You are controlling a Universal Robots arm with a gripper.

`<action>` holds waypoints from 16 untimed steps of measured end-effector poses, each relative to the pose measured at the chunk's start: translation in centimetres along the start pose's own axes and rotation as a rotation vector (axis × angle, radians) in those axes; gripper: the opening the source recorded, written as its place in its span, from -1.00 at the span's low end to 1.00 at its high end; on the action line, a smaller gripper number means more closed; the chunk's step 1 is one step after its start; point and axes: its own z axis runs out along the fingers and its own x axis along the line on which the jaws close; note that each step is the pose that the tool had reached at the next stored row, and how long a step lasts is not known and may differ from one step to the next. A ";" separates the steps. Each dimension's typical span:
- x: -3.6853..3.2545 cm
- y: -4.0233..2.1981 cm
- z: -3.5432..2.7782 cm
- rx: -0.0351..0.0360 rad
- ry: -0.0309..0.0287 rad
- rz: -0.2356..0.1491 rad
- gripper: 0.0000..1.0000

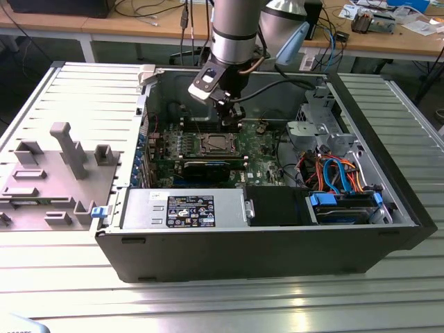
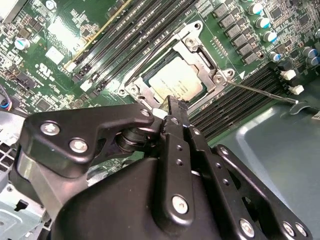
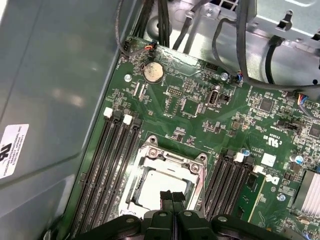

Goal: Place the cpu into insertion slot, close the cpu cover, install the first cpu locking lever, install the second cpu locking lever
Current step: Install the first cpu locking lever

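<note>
1. The open computer case (image 1: pixel 277 243) lies on its side. The motherboard (image 1: pixel 262 149) is mounted on the case floor, towards the rear wall.
2. The insertion slot (image 1: pixel 218 143) sits near the middle of the motherboard, between two banks of memory slots (image 3: pixel 107 165).
3. The gripper (image 2: pixel 172 103) hangs over the insertion slot, a little way above it. In both wrist views its jaws are pressed together and nothing is visible between them.
4. The cpu cover (image 3: pixel 172 161) lies flat, framing the socket.
5. The cpu (image 2: pixel 176 82) is seated in the insertion slot. Its silvery top shows through the opening in the cover.
6. In the second wrist view, a thin locking lever (image 2: pixel 265 92) runs out from one corner of the socket across the adjacent memory slots, towards the board edge.

Status: placement of the cpu and closing of the cover appear complete. The visible lever appears unlatched. The state of the other lever cannot be told, so the lever steps are judged outstanding.
</note>
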 end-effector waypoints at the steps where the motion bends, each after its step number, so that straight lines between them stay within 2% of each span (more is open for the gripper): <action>1: 0.00 0.00 0.00 0.0000 0.0000 -0.006 -0.79; 16: 0.00 0.00 0.00 0.0007 -0.0014 -0.122 -0.79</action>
